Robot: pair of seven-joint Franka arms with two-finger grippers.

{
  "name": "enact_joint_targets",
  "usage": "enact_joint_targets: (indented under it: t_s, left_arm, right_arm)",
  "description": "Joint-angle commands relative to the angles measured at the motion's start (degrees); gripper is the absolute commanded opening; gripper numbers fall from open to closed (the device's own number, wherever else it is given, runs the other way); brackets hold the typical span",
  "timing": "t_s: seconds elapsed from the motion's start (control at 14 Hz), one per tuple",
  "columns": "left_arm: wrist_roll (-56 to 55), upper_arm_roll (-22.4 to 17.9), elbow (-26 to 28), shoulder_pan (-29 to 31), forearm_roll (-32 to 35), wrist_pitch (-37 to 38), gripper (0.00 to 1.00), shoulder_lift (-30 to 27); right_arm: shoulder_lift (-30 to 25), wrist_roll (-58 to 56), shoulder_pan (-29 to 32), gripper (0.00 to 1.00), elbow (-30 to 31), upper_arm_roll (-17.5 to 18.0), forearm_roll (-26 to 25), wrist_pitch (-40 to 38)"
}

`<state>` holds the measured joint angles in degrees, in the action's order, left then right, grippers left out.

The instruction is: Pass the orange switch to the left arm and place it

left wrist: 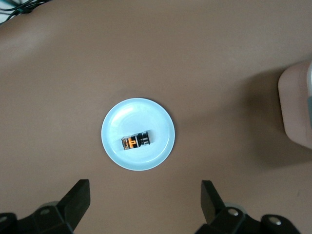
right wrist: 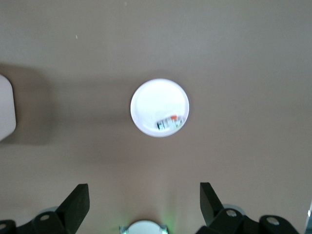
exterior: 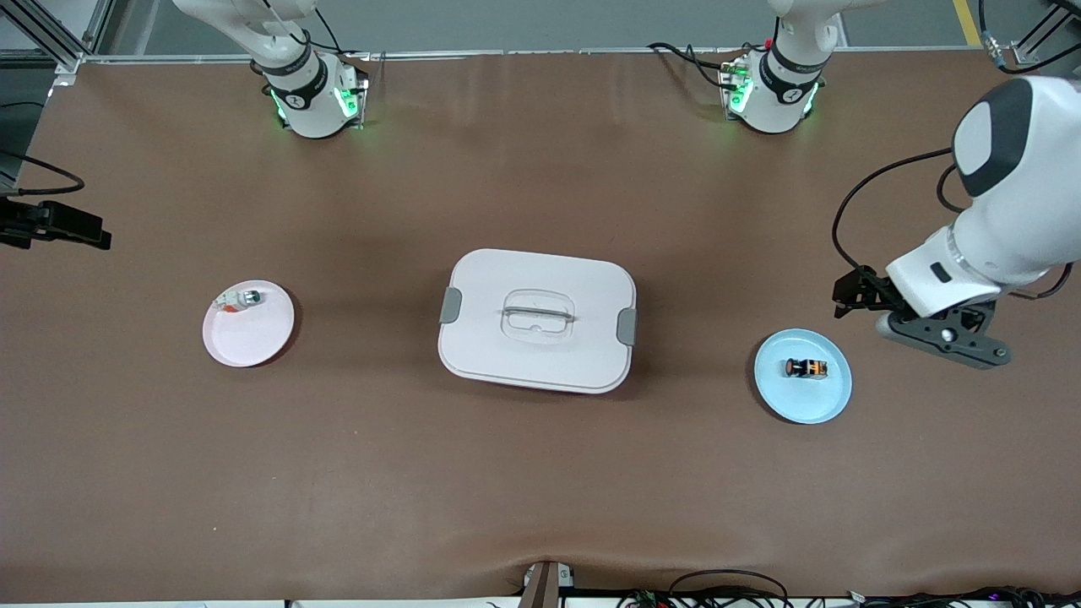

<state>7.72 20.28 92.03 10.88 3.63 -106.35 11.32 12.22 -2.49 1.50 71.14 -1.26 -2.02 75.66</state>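
While both arms hung above the brown table [exterior: 540, 473], we found the large white rounded-rectangular plastic box [exterior: 537, 321] with grey side clasps at mid-table. Toward the left arm's end sat the small round light blue plate [exterior: 802, 377], and toward the right arm's end the small round pink plate [exterior: 248, 323] carrying a silver-and-white part [exterior: 247, 298]. Our left gripper [exterior: 920, 317] hovered just beside the blue plate, fingers spread and empty; our right gripper [right wrist: 141, 202], fingers also spread, looked down on the pink plate. The tiny orange switch [exterior: 806, 368] lay on its side on the blue plate. We judged it light, rigid and prone to rolling, best pinched across its black body.
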Motion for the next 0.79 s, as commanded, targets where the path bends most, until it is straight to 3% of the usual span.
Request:
enact_joint_targets:
  t_s: [0.0, 0.22, 0.5, 0.72]
  left_arm:
    - [-10.1, 0.6, 0.3, 0.5, 0.1, 3.9, 1.0, -3.1]
    - [-18.2, 0.6, 0.2, 0.5, 0.2, 6.0, 1.0, -4.3]
    - [-17.6, -0.9, -1.6, 0.0, 0.1, 9.9, 1.0, -6.7]
    - [-17.5, -10.1, -1.6, -7.2, -0.5, 13.2, 1.0, -9.4]
  right_arm:
    - [-10.0, -0.1, 1.1, 1.0, 12.7, 0.7, 0.7, 6.3]
    - [-11.3, 0.1, 1.2, 1.0, 13.1, 0.6, 1.1, 6.4]
    - [-11.5, 0.2, 1.5, 1.0, 13.1, 0.6, 1.1, 6.6]
    - [-14.2, 0.2, 1.5, 1.0, 17.2, 0.6, 1.1, 8.5]
